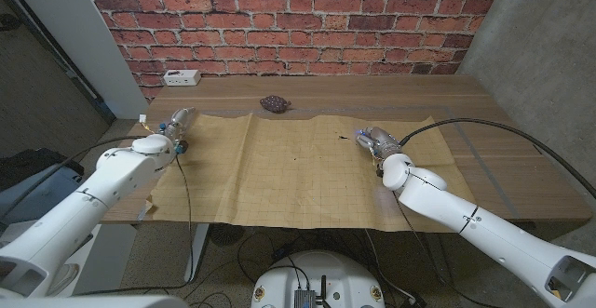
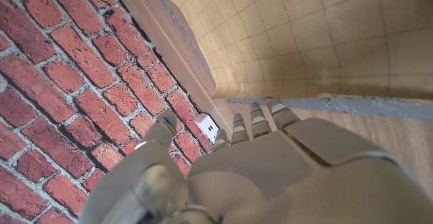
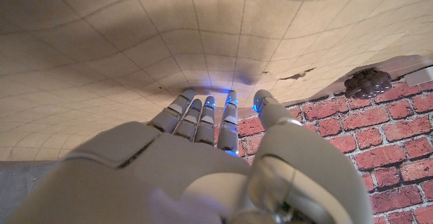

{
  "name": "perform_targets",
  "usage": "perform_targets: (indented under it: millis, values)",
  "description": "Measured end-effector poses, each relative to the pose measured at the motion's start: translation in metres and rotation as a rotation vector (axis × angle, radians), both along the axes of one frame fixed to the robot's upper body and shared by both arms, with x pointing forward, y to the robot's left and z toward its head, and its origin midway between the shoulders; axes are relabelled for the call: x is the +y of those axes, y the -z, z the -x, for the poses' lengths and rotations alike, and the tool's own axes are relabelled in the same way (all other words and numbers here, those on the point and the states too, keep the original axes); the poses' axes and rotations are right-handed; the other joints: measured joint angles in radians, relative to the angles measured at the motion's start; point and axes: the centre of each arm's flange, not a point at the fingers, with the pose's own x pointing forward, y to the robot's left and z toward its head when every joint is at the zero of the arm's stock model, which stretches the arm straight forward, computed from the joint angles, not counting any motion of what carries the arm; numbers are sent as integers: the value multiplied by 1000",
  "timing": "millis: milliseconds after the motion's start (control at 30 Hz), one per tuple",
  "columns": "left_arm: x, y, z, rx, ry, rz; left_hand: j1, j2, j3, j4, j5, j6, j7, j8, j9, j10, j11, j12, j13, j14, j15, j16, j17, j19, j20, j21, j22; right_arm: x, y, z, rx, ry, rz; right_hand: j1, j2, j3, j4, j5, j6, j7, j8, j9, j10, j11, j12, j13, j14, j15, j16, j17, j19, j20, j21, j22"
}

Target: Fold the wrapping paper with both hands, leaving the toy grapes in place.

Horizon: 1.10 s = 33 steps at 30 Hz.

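The paper point(image 1: 307, 170) lies spread over most of the desk point(image 1: 391, 94), its near edge hanging past the desk's front edge, its far edge short of the back edge; it is tan with a faint grid and creases running front to back; the right wrist view shows a small tear in it point(image 3: 298, 75) near the grapes. The grapes point(image 1: 274, 105) sit at the paper's far edge, about mid-desk, dark and bunched; whether they rest on the paper or just beyond it I cannot tell. The left hand point(image 1: 177, 127) is at the paper's left edge, toward the far left corner; its fingers point(image 2: 260, 119) are straight and close together, grasping nothing. The right hand point(image 1: 380, 142) is over the paper's right part, fingers point(image 3: 203, 119) extended toward the sheet, released, nothing in them. A white power strip point(image 1: 181, 77) lies at the desk's far left corner, by the brick wall point(image 1: 298, 20).
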Motion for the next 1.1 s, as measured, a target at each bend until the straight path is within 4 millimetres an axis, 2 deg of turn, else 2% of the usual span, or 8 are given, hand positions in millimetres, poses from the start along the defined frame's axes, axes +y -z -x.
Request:
perform_targets:
  millis: [100, 267, 400, 500, 733, 867, 1033, 1100]
  values:
    - [0, 6, -4, -17, 22, 60, 8, 3, 2, -13, -7, -3, 3, 0, -3, -10, 10, 0, 0, 10, 1, 0, 0, 35, 8, 7, -3, 0, 0, 0, 0, 1, 0, 0, 0, 0, 0, 0, 0, 0, 0, 0, 0, 0, 0, 0, 0, 0, 0, 0, 0, 0, 2, 0]
    - [-7, 7, -9, -73, 99, 164, 22, 4, 1, -33, -7, -3, 3, 5, -3, -30, 16, 0, 0, 27, 17, 0, 0, 116, 40, 30, -2, -2, 0, -1, 0, 2, -3, 9, 1, 0, 0, -4, 0, 0, 0, 0, 0, 0, 0, 0, 0, 0, 0, 0, 4, -4, 3, 0]
    - [-9, 10, -11, -92, 133, 223, 54, -6, 5, -69, -7, -6, 0, 9, -3, -37, 16, 0, 0, 59, 17, 1, 0, 178, 80, 46, -3, -2, -1, -2, -2, 2, -4, 9, 1, 0, 0, -4, 0, 0, 0, 0, 0, 0, 0, 0, 0, 0, 0, 0, 6, -6, 3, 0]
    - [-12, 11, -12, -104, 162, 275, 97, -9, 15, -98, -3, -6, 0, 13, -2, -20, 11, 13, 0, 110, -1, 12, 0, 218, 80, 54, -6, -2, -1, -3, -5, -1, -5, 9, 1, 0, 0, -4, 0, 0, 0, 0, 0, 0, 0, 0, 0, 0, 0, 0, 6, -6, 3, -1]
    - [-13, 6, -10, -120, 191, 356, 229, -9, 38, -123, 2, -6, 36, 31, 0, 85, 5, 46, 5, 287, -55, 45, 8, 315, 8, 92, 11, -2, -3, -5, -11, -6, -8, 9, 1, 0, 0, -4, 0, 0, 0, 0, 5, 5, 0, 0, 4, -4, 0, 0, 6, -5, 3, -1]
    - [-13, 7, -10, -91, 195, 411, 311, -17, 38, -123, 2, -3, 49, 39, 0, 123, 3, 49, 5, 393, -80, 63, 14, 396, -16, 139, 22, -2, -4, -7, -15, -10, -11, 9, 1, 0, 0, -4, 0, 0, -6, 0, 5, 5, 0, 0, 9, -2, 0, 0, 10, -9, 2, -1]
    - [-13, 2, -10, -83, 205, 444, 371, -19, -9, -112, 2, 79, 54, 50, 0, 206, -3, 72, 5, 586, -142, 140, 57, 502, -62, 226, 50, -1, -5, -8, -21, -15, -14, 9, 1, 0, 0, -4, 0, 0, -6, 0, 5, 5, 0, 0, 9, -2, 0, 0, 11, -11, 2, 0]
    - [-12, -1, -10, -79, 210, 454, 391, -19, -28, -112, 2, 118, 56, 51, 0, 256, -7, 82, 5, 653, -161, 183, 89, 517, -77, 264, 74, -1, -5, -8, -23, -16, -16, 9, 1, -2, 2, -4, 0, 0, -6, 0, 9, 9, 0, 0, 9, -2, 4, 0, 11, -10, 2, 0]
